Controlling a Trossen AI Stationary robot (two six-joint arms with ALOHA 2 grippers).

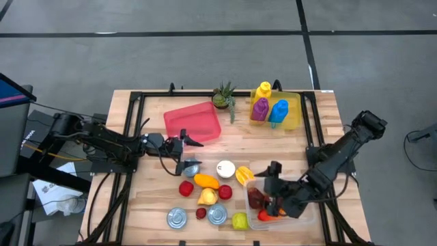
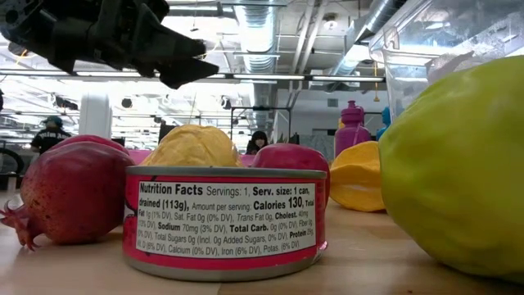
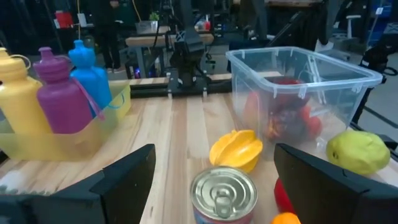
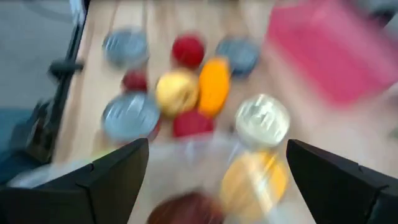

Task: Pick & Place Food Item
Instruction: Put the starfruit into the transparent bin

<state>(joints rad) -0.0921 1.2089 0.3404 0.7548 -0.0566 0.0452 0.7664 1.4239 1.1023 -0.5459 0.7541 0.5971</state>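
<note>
Several food items lie loose on the wooden table [image 1: 321, 123]: a white-topped can [image 1: 225, 169], a yellow star fruit [image 1: 244, 175], an orange fruit [image 1: 206, 181], red fruits, a yellow pear [image 1: 207, 197], three tins [image 1: 217, 214] and a green pear [image 1: 239, 221]. A clear tub [image 1: 300, 217] at the near right holds red items [image 1: 258, 199]. My right gripper [image 1: 273, 186] hangs open above the tub with nothing between its fingers [image 4: 217, 174]. My left gripper [image 1: 190, 154] stands open left of the pile, level and pointing at a can [image 3: 222, 196].
A pink tray [image 1: 193, 121] lies at the far middle, with a small potted plant [image 1: 223, 96] beside it. At the far right, a yellow bin [image 1: 292, 113] holds three coloured bottles. Black frame rails [image 1: 130, 130] run along the table's sides.
</note>
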